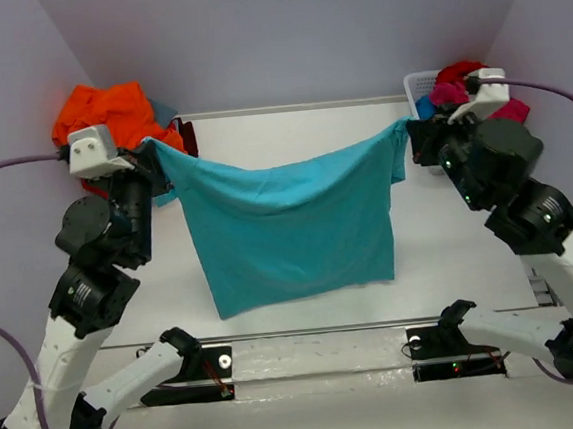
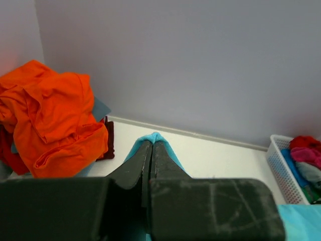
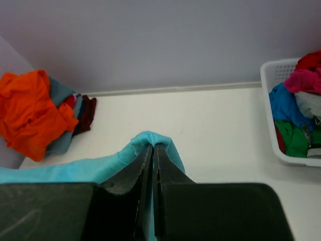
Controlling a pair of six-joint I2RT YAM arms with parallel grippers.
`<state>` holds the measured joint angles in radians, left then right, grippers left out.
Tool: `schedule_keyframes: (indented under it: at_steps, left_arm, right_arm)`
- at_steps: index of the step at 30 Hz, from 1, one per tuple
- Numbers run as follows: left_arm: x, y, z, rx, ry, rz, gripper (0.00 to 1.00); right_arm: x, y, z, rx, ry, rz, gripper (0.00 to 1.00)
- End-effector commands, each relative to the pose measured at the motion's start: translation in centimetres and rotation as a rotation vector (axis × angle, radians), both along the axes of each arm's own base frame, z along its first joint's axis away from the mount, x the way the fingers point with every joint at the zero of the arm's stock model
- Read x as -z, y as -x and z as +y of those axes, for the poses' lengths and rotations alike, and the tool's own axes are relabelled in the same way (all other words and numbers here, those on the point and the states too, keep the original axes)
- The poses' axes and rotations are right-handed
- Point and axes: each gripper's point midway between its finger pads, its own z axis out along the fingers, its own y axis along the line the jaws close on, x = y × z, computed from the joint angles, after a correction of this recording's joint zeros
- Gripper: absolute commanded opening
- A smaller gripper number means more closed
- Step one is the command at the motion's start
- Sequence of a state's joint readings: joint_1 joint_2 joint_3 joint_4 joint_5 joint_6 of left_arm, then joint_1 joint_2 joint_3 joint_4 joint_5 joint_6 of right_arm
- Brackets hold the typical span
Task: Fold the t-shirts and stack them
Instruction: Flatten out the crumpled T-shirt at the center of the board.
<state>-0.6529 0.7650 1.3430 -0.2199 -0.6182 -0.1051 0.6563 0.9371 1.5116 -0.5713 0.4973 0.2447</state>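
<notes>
A turquoise t-shirt [image 1: 287, 224] hangs stretched between both grippers above the white table, its lower hem near the table's front. My left gripper [image 1: 152, 146] is shut on its left top corner; turquoise cloth [image 2: 153, 138] bulges past the closed fingertips. My right gripper [image 1: 412, 135] is shut on the right top corner, where cloth [image 3: 150, 138] bunches at the fingertips. More t-shirts lie in an orange-topped heap [image 1: 107, 110] at the back left, with slate grey and maroon under it [image 2: 108, 138]. Red, pink, blue and green ones fill the basket [image 3: 301, 100].
The white slatted basket [image 1: 418, 88] stands at the back right corner by the wall. Grey walls close in the back and both sides. The white table [image 1: 290, 134] shows bare beyond the hanging shirt.
</notes>
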Motion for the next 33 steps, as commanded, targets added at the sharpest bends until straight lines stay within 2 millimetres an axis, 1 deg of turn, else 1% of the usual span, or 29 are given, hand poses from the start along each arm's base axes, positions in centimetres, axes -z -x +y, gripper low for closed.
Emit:
schedule_keyframes:
  at_steps: [1, 2, 3, 4, 5, 6, 7, 8, 9, 10, 11, 13, 14, 15, 16, 17, 18, 19, 20, 21, 22, 23, 25, 26, 27, 30, 31, 32, 33]
  left_arm:
    - [2.9, -4.5, -2.1, -0.067, -0.029, 0.075, 0.06]
    - [4.1, -5.5, -2.6, -0.068, -0.049, 0.106, 0.06]
    - [5.7, -7.1, -3.6, -0.052, -0.079, 0.147, 0.06]
    - [7.9, -8.7, -4.5, -0.04, -0.101, 0.199, 0.06]
    - [8.1, -8.8, -4.5, -0.032, -0.085, 0.205, 0.06]
    - [10.2, -10.1, -5.1, -0.034, -0.103, 0.26, 0.06]
    - [12.6, -11.6, -5.7, -0.026, -0.108, 0.323, 0.06]
    - [12.9, -11.6, -5.5, -0.023, -0.112, 0.334, 0.06]
    - [15.4, -12.7, -6.3, -0.009, -0.124, 0.398, 0.06]
    - [16.6, -13.2, -6.7, -0.007, -0.128, 0.431, 0.06]
    - [18.9, -14.1, -6.9, -0.013, -0.138, 0.494, 0.06]
    - [20.7, -15.0, -6.9, -0.023, -0.14, 0.539, 0.06]
    - [22.3, -15.7, -7.0, -0.026, -0.145, 0.567, 0.06]
    - [23.1, -15.9, -7.2, -0.024, -0.151, 0.585, 0.06]
    - [24.2, -16.5, -7.2, -0.033, -0.153, 0.608, 0.06]
    - [24.8, -16.8, -7.4, -0.031, -0.157, 0.622, 0.06]
    - [25.1, -17.1, -7.6, -0.031, -0.158, 0.632, 0.06]
    - [25.9, -17.3, -7.7, -0.031, -0.167, 0.649, 0.06]
    - [27.0, -18.0, -7.7, -0.039, -0.176, 0.678, 0.06]
    - [28.9, -18.7, -7.7, -0.053, -0.185, 0.73, 0.06]
    - [29.4, -19.0, -7.8, -0.053, -0.186, 0.743, 0.06]
    - [29.9, -19.1, -8.0, -0.054, -0.182, 0.757, 0.06]
    - [31.1, -19.8, -8.0, -0.061, -0.178, 0.792, 0.06]
    - [31.5, -19.9, -8.2, -0.058, -0.177, 0.802, 0.06]
    - [32.1, -20.3, -8.1, -0.062, -0.17, 0.813, 0.06]
    - [33.2, -21.1, -8.2, -0.062, -0.163, 0.834, 0.06]
    - [33.3, -21.4, -8.3, -0.063, -0.159, 0.837, 0.06]
    - [33.6, -21.8, -8.0, -0.072, -0.156, 0.845, 0.06]
    - [33.7, -22.0, -8.1, -0.073, -0.155, 0.85, 0.06]
  right_arm:
    - [4.0, -3.3, 2.0, 0.045, 0.051, 0.125, 0.07]
    - [5.0, -3.9, 2.6, 0.042, 0.067, 0.156, 0.07]
    - [5.9, -4.2, 3.3, 0.024, 0.08, 0.191, 0.07]
    - [7.5, -5.4, 4.4, 0.023, 0.105, 0.242, 0.07]
    - [8.6, -5.8, 4.8, 0.021, 0.128, 0.273, 0.07]
    - [9.7, -6.2, 5.3, 0.017, 0.139, 0.302, 0.07]
    - [11.7, -7.0, 6.1, 0.012, 0.166, 0.355, 0.07]
    - [11.9, -6.9, 6.2, 0.008, 0.161, 0.364, 0.07]
    - [13.9, -7.5, 7.1, 0.001, 0.183, 0.423, 0.07]
    - [14.8, -7.8, 7.5, -0.001, 0.192, 0.453, 0.07]
    - [16.7, -8.6, 7.8, 0.013, 0.205, 0.506, 0.07]
    - [18.2, -9.1, 8.5, 0.008, 0.219, 0.541, 0.07]
    - [19.0, -10.2, 8.2, 0.027, 0.216, 0.561, 0.07]
    - [19.0, -10.2, 8.2, 0.026, 0.217, 0.561, 0.07]
    - [20.2, -11.4, 8.5, 0.024, 0.222, 0.586, 0.07]
    - [19.9, -11.6, 8.3, 0.022, 0.218, 0.581, 0.07]
    - [20.2, -12.8, 8.1, 0.032, 0.218, 0.588, 0.07]
    - [21.3, -12.9, 8.4, 0.023, 0.233, 0.613, 0.07]
    - [21.0, -13.6, 8.4, 0.026, 0.229, 0.611, 0.07]
    - [21.9, -15.1, 7.9, 0.048, 0.241, 0.633, 0.07]
    - [22.2, -15.6, 7.7, 0.054, 0.238, 0.637, 0.07]
    - [23.2, -16.2, 7.6, 0.058, 0.242, 0.658, 0.07]
    - [23.8, -17.2, 7.1, 0.068, 0.224, 0.678, 0.07]
    - [23.8, -17.9, 6.6, 0.073, 0.199, 0.684, 0.07]
    - [24.3, -18.8, 6.7, 0.067, 0.189, 0.695, 0.07]
    - [24.3, -20.4, 6.1, 0.072, 0.167, 0.701, 0.07]
    - [25.3, -21.0, 6.4, 0.068, 0.18, 0.719, 0.07]
    - [24.4, -21.8, 6.3, 0.068, 0.168, 0.707, 0.07]
    - [24.4, -22.4, 6.0, 0.074, 0.164, 0.712, 0.07]
